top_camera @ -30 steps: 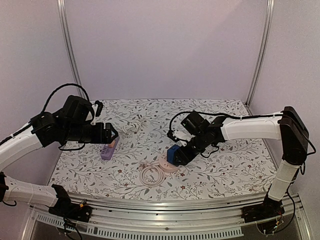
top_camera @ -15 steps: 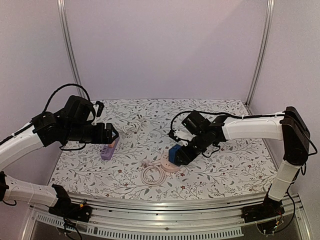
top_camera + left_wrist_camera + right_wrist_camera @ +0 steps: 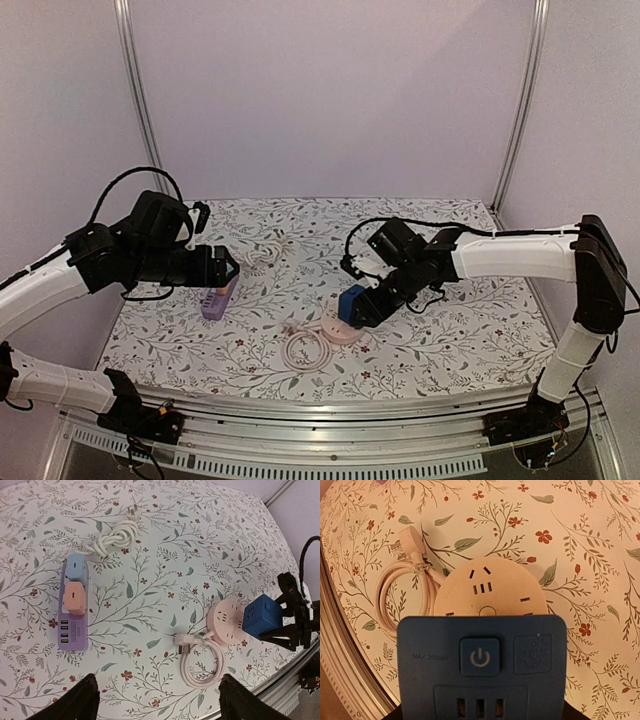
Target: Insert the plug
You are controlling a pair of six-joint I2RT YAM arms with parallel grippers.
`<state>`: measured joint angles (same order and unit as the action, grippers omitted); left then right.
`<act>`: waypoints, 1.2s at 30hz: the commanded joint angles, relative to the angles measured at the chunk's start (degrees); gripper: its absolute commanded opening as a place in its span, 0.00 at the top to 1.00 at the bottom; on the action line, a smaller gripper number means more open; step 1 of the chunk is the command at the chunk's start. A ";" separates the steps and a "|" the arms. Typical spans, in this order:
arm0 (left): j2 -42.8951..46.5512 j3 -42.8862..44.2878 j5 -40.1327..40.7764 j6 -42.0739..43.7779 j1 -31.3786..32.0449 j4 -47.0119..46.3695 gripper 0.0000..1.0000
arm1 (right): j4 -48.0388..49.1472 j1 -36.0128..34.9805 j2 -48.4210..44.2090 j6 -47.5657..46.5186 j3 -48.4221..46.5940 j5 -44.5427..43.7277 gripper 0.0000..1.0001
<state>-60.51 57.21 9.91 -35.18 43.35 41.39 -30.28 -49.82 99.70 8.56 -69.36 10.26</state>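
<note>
Right gripper [image 3: 358, 306] closed on the blue cube socket [image 3: 482, 660], which appears lifted just above the pink round socket [image 3: 489, 587]. The round socket lies near the near edge of the bench [image 3: 450, 330], about mid-width. Cube underside hidden, so cannot confirm its pins or how they line up with the slots. Left gripper [image 3: 157, 702] wide, nothing between its fingers [image 3: 70, 705], hovering over the left side of the bench.

Risks, as judged:
- Cube looks offset toward 1 rim of the round socket, not centred; going down from here could land the pins on plastic instead of in the slots
- Round socket is loose and nothing braces it; an off-axis push could slide or tip it
- Any twist of the cube in the jaws would skew the pins

Around:
- Pink cord [image 3: 202, 665] coiled against the round socket on its left, pink plug [image 3: 181, 641] loose just beside; could snag if the socket shifts
- Purple power strip [image 3: 72, 627] near the left edge, carrying 2 adapters: blue adapter [image 3: 75, 566], peach adapter [image 3: 76, 597]
- White cable [image 3: 112, 537] bundled toward the far edge
- Nothing seen between the cube and the socket top
</note>
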 commanded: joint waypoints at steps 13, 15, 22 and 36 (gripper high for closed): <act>-0.10 -0.69 0.81 0.12 0.94 -0.57 0.17 | 1.74 0.40 0.13 2.02 1.85 -0.42 1.00; 0.05 -0.92 0.91 0.07 0.94 -0.58 0.17 | 1.78 0.41 0.52 1.91 1.74 -0.54 1.00; 0.04 -1.14 0.91 -0.10 1.03 -0.60 0.17 | 1.69 0.78 2.04 1.73 0.87 -0.98 1.00; -1.67 -0.18 0.77 0.03 1.08 -0.91 0.17 | 1.29 0.92 4.22 0.46 -1.09 -0.20 1.00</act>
<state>-61.58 57.14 10.09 -35.18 43.66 41.17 -28.67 -49.32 102.19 9.93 -69.25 9.96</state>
